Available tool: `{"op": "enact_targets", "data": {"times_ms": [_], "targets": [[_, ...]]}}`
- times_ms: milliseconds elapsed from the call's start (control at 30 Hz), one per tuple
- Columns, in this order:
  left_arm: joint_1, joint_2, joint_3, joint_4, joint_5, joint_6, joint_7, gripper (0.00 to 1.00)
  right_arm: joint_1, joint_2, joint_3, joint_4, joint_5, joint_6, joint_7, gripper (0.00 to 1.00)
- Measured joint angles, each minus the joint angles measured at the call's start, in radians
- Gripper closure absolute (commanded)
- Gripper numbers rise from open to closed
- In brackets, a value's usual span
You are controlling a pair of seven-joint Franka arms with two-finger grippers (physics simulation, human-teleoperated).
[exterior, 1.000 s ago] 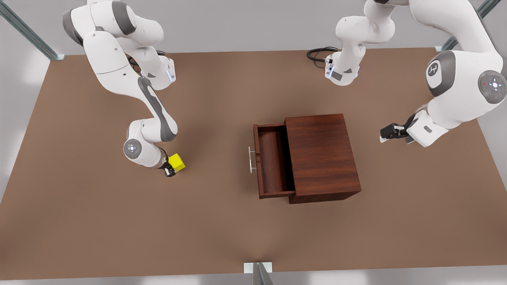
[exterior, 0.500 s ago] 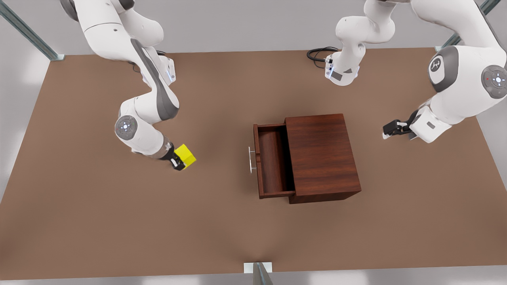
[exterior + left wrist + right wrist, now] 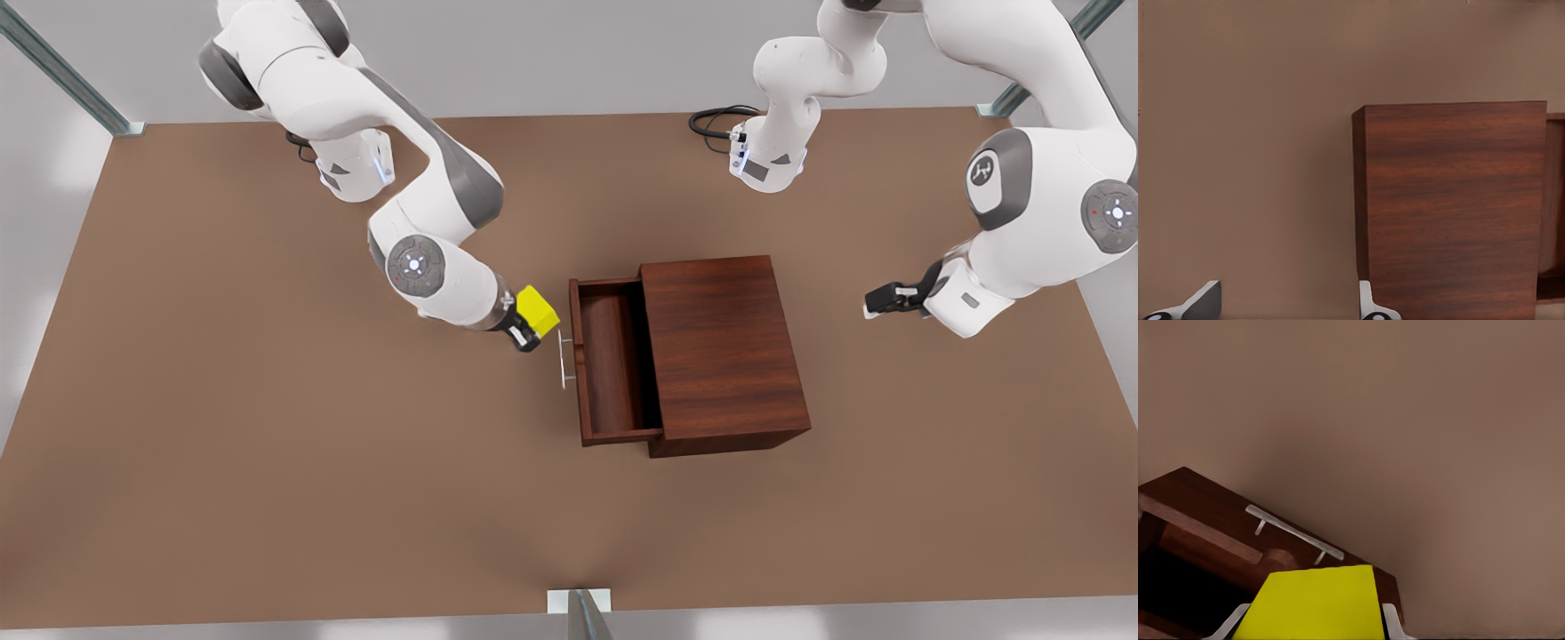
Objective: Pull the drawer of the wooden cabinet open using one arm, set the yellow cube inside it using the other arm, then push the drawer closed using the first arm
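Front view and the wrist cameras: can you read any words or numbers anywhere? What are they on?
No words or numbers can be read anywhere.
The wooden cabinet, drawer and yellow cube: plain, no text.
The grey joint cover on the arm at the front view's right: a white logo mark, not letters.
The arm base: small marks, too small to read.
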Motion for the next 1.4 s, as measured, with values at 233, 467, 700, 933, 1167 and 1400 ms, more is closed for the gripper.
{"op": "enact_targets", "data": {"times_ms": [233, 467, 700, 933, 1167, 1400], "targets": [[-0.005, 0.0, 0.0, 0.001, 0.0, 0.01, 0.0, 0.0, 0.175, 0.126, -0.15, 0.188, -0.003, -0.045, 0.216, 0.36], [-0.005, 0.0, 0.0, 0.0, 0.0, 0.014, -0.001, 0.0, 0.284, 0.187, -0.222, 0.256, -0.004, -0.052, 0.401, 0.36], [-0.006, 0.0, 0.0, 0.001, 0.001, 0.014, -0.001, 0.0, 0.363, 0.243, -0.281, 0.309, -0.006, -0.029, 0.548, 0.35], [-0.006, 0.0, 0.0, 0.0, 0.0, 0.015, -0.001, 0.0, 0.378, 0.31, -0.287, 0.376, -0.007, 0.024, 0.667, 0.35], [-0.006, 0.0, -0.001, 0.003, 0.0, 0.015, -0.001, 0.0, 0.375, 0.308, -0.293, 0.377, -0.005, 0.043, 0.746, 0.0], [-0.363, 0.134, -0.009, 0.2, 0.012, 0.019, -0.094, 0.0, -0.13, 0.11, -0.292, 0.349, -0.072, -0.253, 0.591, 0.0]]}}
